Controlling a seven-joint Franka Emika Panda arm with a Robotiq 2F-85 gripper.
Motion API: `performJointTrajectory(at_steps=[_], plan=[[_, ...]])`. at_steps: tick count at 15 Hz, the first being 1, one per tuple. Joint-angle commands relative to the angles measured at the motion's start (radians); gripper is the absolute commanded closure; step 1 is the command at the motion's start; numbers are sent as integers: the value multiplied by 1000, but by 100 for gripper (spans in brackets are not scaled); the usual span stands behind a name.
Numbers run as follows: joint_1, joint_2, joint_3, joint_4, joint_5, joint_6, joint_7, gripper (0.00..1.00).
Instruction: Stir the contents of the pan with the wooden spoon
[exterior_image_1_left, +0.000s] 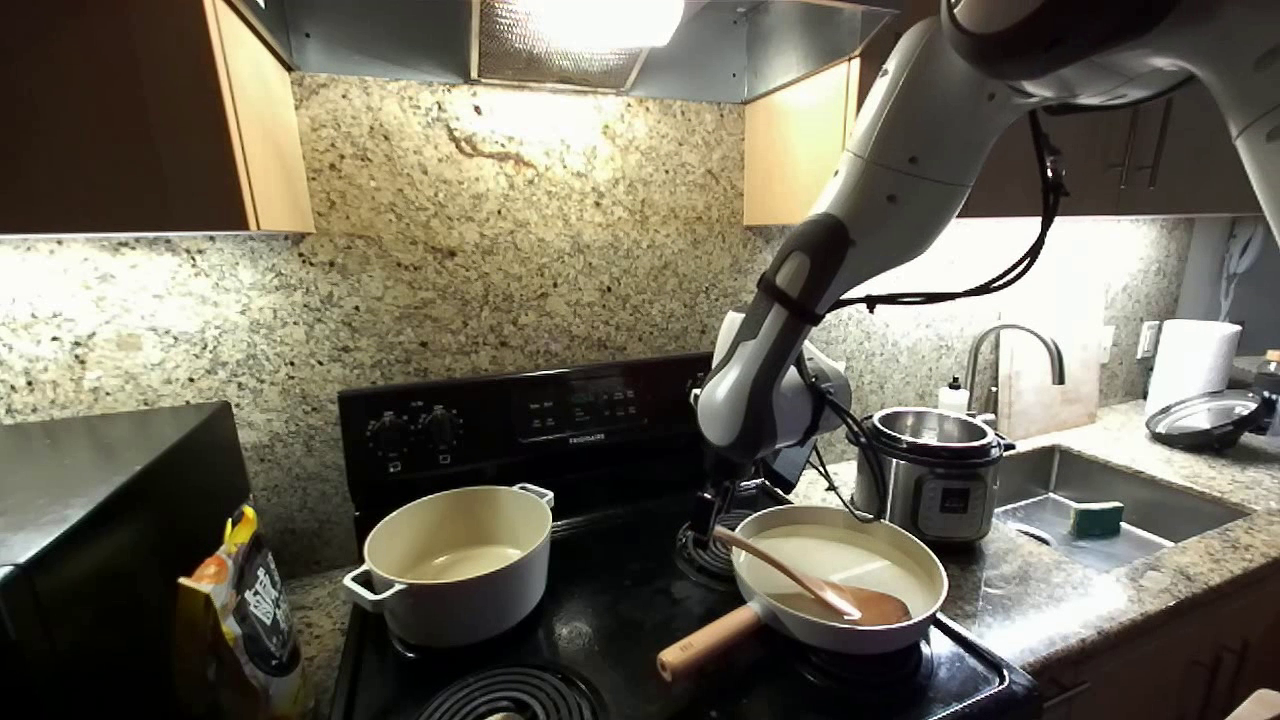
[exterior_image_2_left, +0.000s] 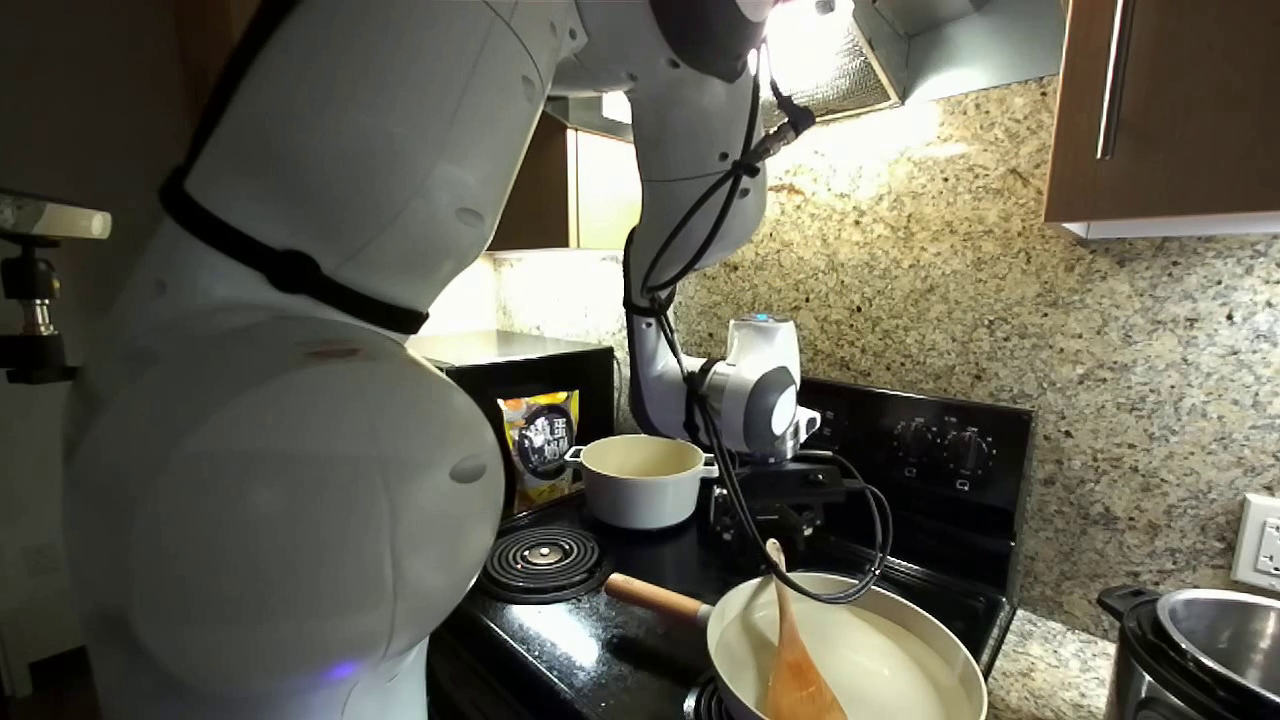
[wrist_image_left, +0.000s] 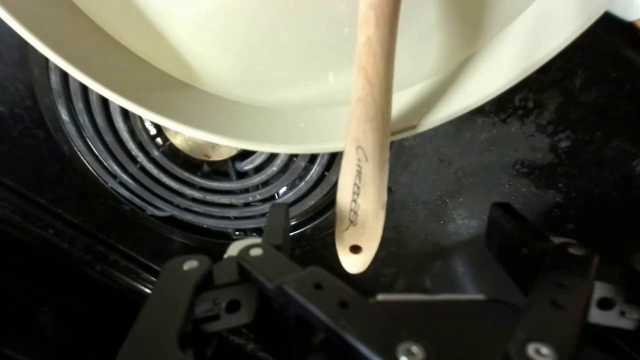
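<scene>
Pan (exterior_image_1_left: 850, 641): pale contents (exterior_image_2_left: 885, 665) held; wooden spoon (exterior_image_2_left: 790, 650), handle (wrist_image_left: 362, 195) inscribed, dipped in. Two-handled pot (exterior_image_1_left: 480, 600), left; steel pot (exterior_image_1_left: 912, 490), right. Stove (exterior_image_1_left: 620, 600) marked FRIGIDAIRE. Hand (wrist_image_left: 390, 220) unclenched.

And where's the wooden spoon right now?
In an exterior view, right of centre: the wooden spoon leans in the pan, its handle over the left rim.

cream two-handled pot (exterior_image_1_left: 480, 602) on black stove (exterior_image_1_left: 620, 610), steel cooker (exterior_image_1_left: 915, 490), sponge (exterior_image_1_left: 1097, 520) in sink (exterior_image_1_left: 1165, 495)
</scene>
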Motion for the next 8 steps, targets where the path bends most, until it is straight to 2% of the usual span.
performJointTrajectory(at_steps=[1, 2, 3, 5, 8], plan=[[-18, 26, 3, 26, -48, 21, 22, 0], [-16, 30, 0, 33, -55, 18, 22, 0], [-14, 27, 0, 30, -63, 14, 21, 25], [-19, 36, 7, 46, -72, -4, 17, 32], [-32, 49, 21, 68, -72, -34, 4, 53]])
